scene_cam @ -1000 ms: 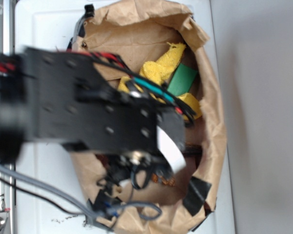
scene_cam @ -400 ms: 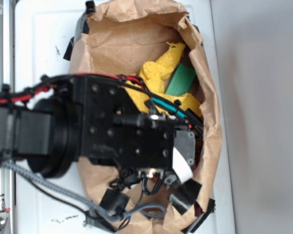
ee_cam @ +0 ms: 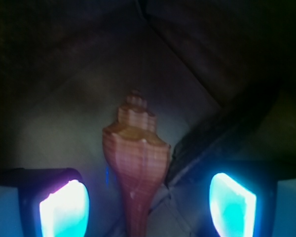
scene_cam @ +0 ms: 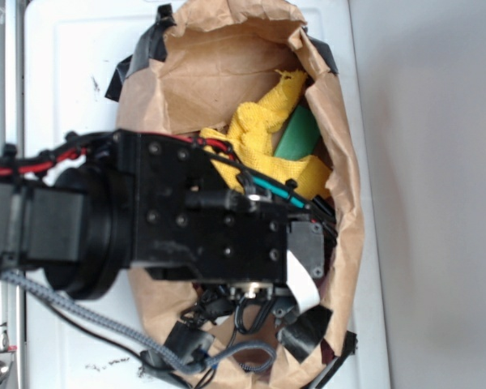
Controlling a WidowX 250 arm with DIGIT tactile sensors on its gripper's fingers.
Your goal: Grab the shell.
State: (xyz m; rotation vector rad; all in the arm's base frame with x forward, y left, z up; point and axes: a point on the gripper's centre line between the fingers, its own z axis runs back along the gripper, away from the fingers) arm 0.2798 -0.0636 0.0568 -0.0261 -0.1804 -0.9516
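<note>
The shell (ee_cam: pixel 136 168) lies between the spread fingers of the tool (ee_cam: pixel 148 205), on brown paper inside the bag (scene_cam: pixel 227 73). Hard, glossy, probably slick and light; pinch the ribbed body, not the taper.

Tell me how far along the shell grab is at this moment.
Done: the arm is down inside the paper bag, and in the wrist view the shell lies between the two lit fingers, roughly centred. In hand: lining up the gripper, which is open, with gaps on both sides of the shell. Left: closing on it and lifting it out.
</note>
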